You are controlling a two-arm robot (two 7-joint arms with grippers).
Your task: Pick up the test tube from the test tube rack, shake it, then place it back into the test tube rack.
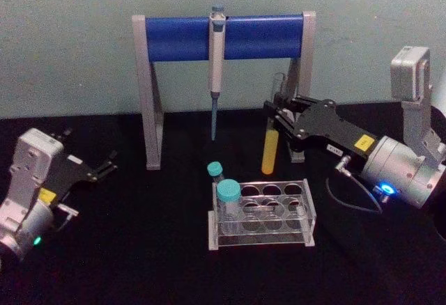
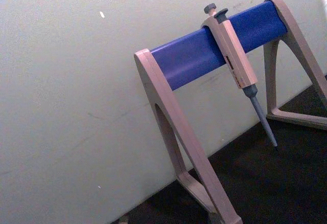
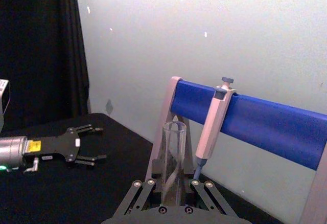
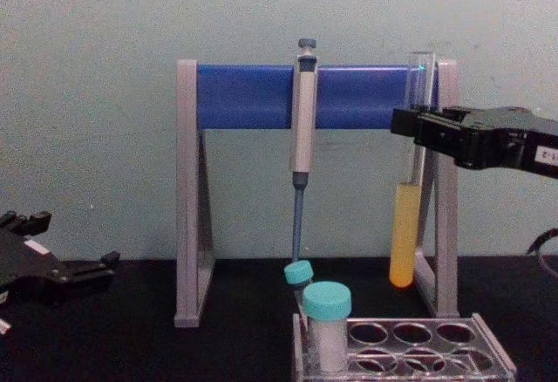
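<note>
The test tube [image 1: 270,146] hangs upright in the air, clear glass with yellow-orange liquid in its lower part [image 4: 403,234]. My right gripper [image 1: 277,113] is shut on its upper half, above and behind the right end of the test tube rack [image 1: 262,214]. From the right wrist the test tube's open mouth [image 3: 172,155] stands between the fingers. The rack is a low clear plastic block with round holes [image 4: 410,347]. My left gripper [image 1: 108,163] rests open near the table's left side, also visible as the left gripper [image 3: 92,144] from the right wrist.
A grey-and-blue pipette stand [image 1: 223,37] spans the back, with a grey pipette [image 1: 216,68] hanging from its bar. Two teal-capped tubes [image 1: 228,204] stand in the rack's left end. The table is covered in black cloth.
</note>
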